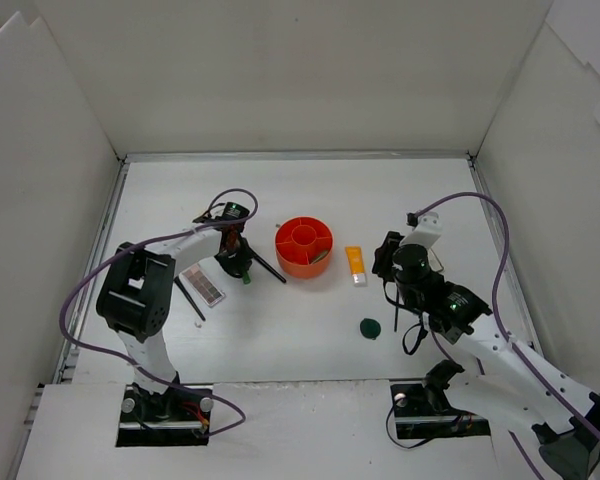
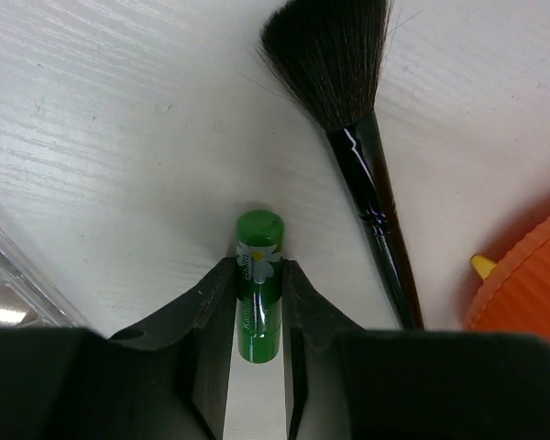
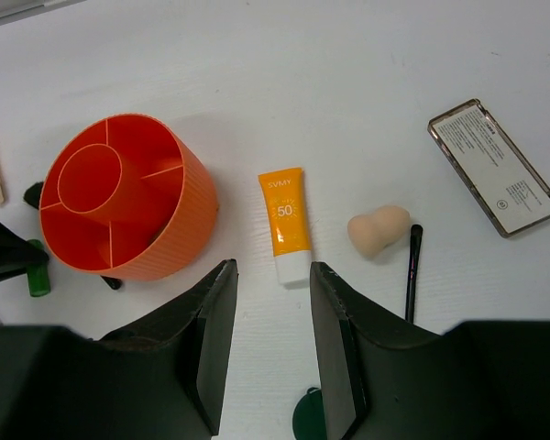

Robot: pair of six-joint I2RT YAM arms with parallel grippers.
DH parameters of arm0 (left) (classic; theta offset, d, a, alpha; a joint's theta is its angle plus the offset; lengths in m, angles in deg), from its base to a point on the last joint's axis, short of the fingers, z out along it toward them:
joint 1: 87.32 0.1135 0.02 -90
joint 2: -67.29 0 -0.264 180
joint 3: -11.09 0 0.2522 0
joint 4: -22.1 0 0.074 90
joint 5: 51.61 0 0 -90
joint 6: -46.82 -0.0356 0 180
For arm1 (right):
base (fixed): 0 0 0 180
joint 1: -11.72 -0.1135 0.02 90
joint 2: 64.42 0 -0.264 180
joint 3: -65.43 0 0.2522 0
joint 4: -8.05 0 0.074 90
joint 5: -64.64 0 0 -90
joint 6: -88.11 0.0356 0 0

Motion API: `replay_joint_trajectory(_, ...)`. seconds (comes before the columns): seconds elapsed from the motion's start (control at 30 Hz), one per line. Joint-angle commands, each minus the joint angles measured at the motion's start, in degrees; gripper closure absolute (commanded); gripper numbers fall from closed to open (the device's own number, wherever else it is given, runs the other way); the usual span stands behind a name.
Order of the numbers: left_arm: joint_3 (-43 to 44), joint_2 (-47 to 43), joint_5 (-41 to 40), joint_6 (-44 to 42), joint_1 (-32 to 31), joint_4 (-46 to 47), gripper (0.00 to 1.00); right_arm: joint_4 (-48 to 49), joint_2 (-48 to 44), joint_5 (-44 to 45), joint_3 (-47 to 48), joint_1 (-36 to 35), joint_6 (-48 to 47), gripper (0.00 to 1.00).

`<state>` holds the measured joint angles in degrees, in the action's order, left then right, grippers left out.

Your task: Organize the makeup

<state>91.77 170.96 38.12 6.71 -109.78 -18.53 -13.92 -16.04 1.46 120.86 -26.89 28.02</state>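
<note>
One green tube clamped in left end effector | right end effector apart, orange tube ahead

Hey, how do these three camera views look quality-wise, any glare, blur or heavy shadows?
Top external: bright, even light, only faint shadows. Left wrist: the green tube in the left gripper is sharp, and a white glint runs along the handle of the brush. Right wrist: print on the orange tube reads clearly, the holder casts a soft shadow, and the right gripper is dark with little detail.
</note>
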Motion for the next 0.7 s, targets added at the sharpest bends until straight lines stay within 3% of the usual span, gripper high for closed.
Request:
replay_joint_trajectory(0.0,1.11,-3.83,-2.27,-1.72,-0.31,0.42,1.00,1.88,-1.09,2.26,0.17,0.29,0.50,0.65)
replay_joint_trajectory(0.17,4.44,-11.03,-7.01,-7.95,-3.90,-3.26,1.00,1.18,-2.59,2.70,0.34,0.38,0.24,0.65)
replay_joint_trajectory(0.4,13.67,-17.89,-11.68,-29.80,-14.62,-2.75,1.00,-0.58,-4.87,4.37,0.52,0.38,-0.56,0.65)
replay_joint_trajectory(0.53,19.02,-17.55,-9.31,-41.06,-21.64,0.85,1.00,-1.46,-5.93,4.90,0.60,0.29,-0.56,0.65)
replay_joint_trajectory(0.67,25.80,-12.55,-6.50,-49.87,-24.47,0.25,1.00,-2.25,-7.07,5.25,0.96,0.20,-0.64,0.65)
